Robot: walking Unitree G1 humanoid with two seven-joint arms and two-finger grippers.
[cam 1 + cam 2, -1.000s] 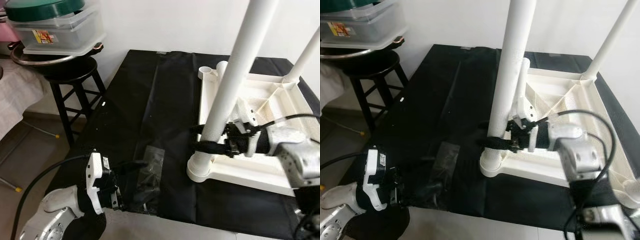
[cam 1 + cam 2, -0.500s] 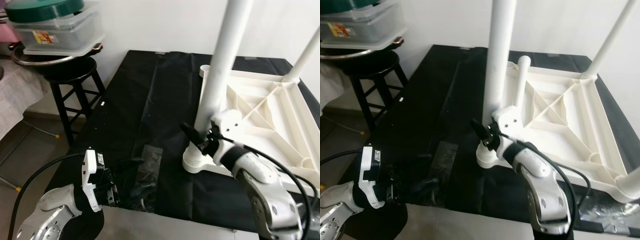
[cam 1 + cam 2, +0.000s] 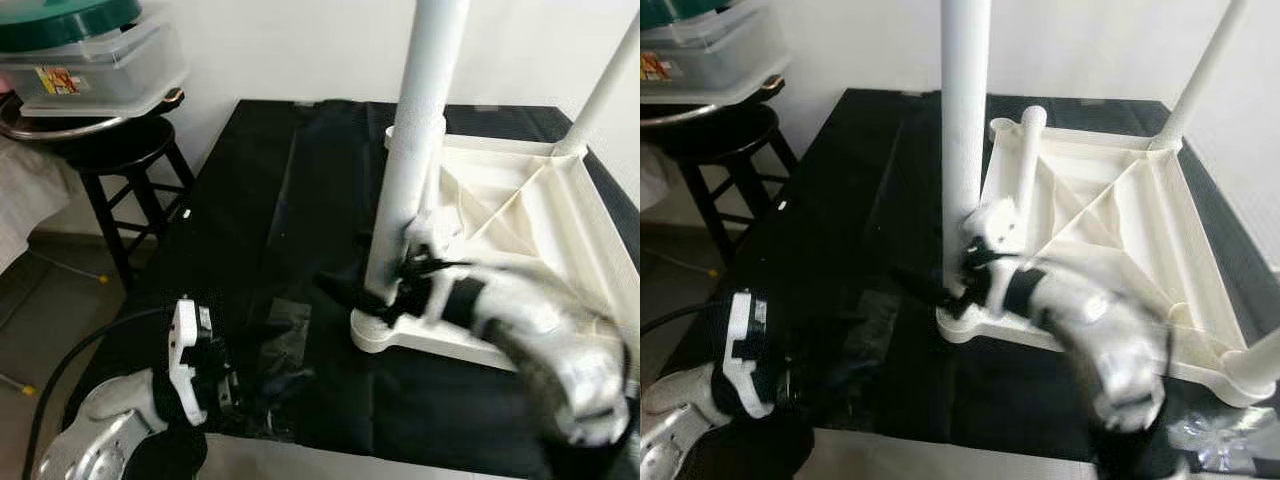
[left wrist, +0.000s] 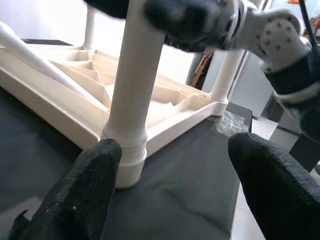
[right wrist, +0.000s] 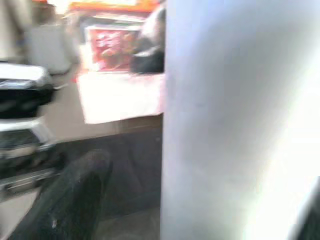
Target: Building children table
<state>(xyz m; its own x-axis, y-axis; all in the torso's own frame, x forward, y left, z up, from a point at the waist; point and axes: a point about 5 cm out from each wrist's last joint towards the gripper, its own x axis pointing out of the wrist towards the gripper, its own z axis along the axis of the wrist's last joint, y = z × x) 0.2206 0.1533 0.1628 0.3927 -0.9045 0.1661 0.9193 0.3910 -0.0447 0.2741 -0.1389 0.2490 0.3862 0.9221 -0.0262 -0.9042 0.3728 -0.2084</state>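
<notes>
Since a second ago my right gripper [image 3: 385, 298] has moved a little higher, still around the near leg [image 3: 412, 170], motion-blurred; camera shifted too. Upturned white table top [image 3: 520, 225] lies on the black sheet [image 3: 250, 220] covering the bench, underside ribs up. Near leg stands upright in the corner socket [image 3: 385, 335] closest to me; far leg [image 3: 605, 85] stands at the far corner, and a loose white leg lies in the table top behind the near leg. Right gripper's black fingers [image 3: 345, 292] are on either side of the near leg, well above the sheet; in the right wrist view the white leg [image 5: 240, 120] is right up close with one finger [image 5: 70, 195] beside it; cannot tell whether it's clamped or loose because of blur. My left gripper [image 3: 262, 382] sits low over the near edge of the sheet, well apart from the table top, over a clear plastic bag [image 3: 285, 335]. Left wrist view shows its fingers [image 4: 75, 195] spread wide, holding nothing, aimed at the socket [image 4: 125, 160]. Black stool [image 3: 120, 165] stands beyond the sheet's edge away from the table top, carrying a clear container [image 3: 95, 70] with a green lid [image 3: 60, 20].
</notes>
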